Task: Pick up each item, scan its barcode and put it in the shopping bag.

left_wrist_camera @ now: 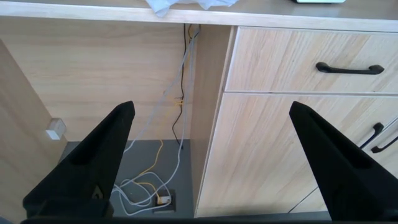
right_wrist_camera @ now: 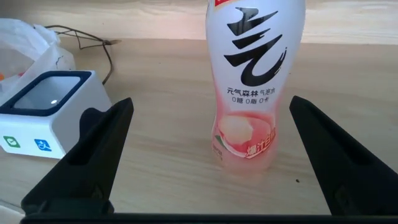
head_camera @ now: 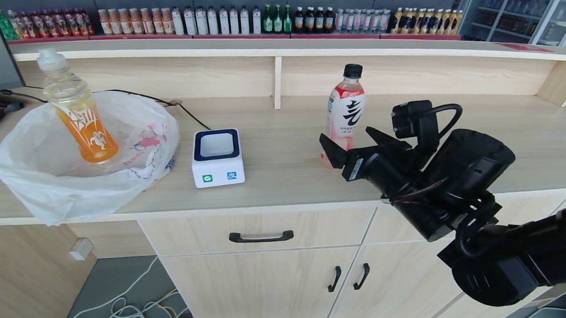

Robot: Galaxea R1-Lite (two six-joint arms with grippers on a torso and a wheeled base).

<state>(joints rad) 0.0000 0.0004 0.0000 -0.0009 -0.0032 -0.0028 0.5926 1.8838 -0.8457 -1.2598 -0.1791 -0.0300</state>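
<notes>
A pink and white drink bottle (head_camera: 345,109) with a black cap stands upright on the wooden counter. My right gripper (head_camera: 351,145) is open just in front of it, its fingers apart and nothing between them; in the right wrist view the bottle (right_wrist_camera: 255,87) stands between and beyond the two fingertips (right_wrist_camera: 99,155). The white scanner (head_camera: 217,157) with a dark blue rim sits left of the bottle. An orange drink bottle (head_camera: 77,109) leans inside the white plastic shopping bag (head_camera: 42,169) at the counter's left. My left gripper (left_wrist_camera: 211,162) is open, below the counter, facing the cabinet.
Drawers and cabinet doors with black handles (head_camera: 260,237) front the counter. A black cable (head_camera: 190,114) runs behind the scanner. A raised shelf ledge (head_camera: 287,51) and a vertical divider (head_camera: 277,82) back the counter. Loose cables (left_wrist_camera: 152,186) lie on the floor under the counter.
</notes>
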